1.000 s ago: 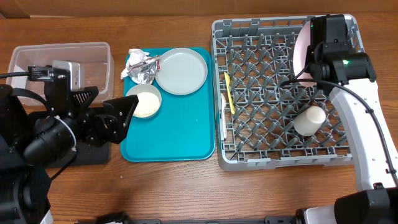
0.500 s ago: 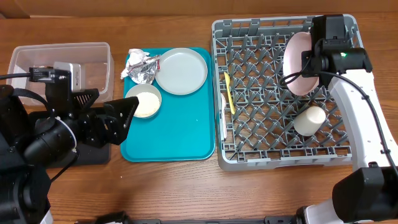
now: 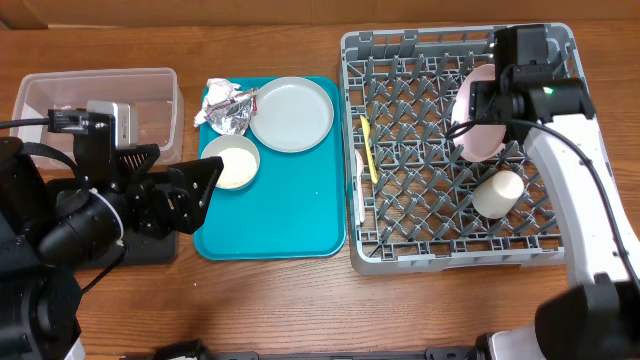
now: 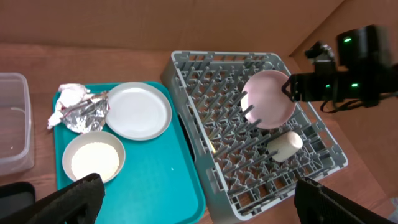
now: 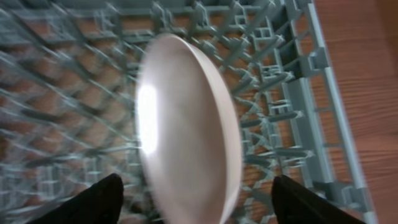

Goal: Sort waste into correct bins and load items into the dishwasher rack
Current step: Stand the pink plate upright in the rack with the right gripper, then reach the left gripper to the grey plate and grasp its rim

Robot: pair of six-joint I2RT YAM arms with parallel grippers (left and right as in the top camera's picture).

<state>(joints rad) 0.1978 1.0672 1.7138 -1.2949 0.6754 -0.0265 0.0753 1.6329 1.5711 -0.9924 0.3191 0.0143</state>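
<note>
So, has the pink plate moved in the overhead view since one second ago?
Yes. The pink plate has come down the image, away from the far wall of the rack and toward the white cup.

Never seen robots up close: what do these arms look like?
The left arm is white with a black wrist, black cables and a silver box. The right arm is white with a black wrist, green light and black cable. Fingers are black wedges.
</note>
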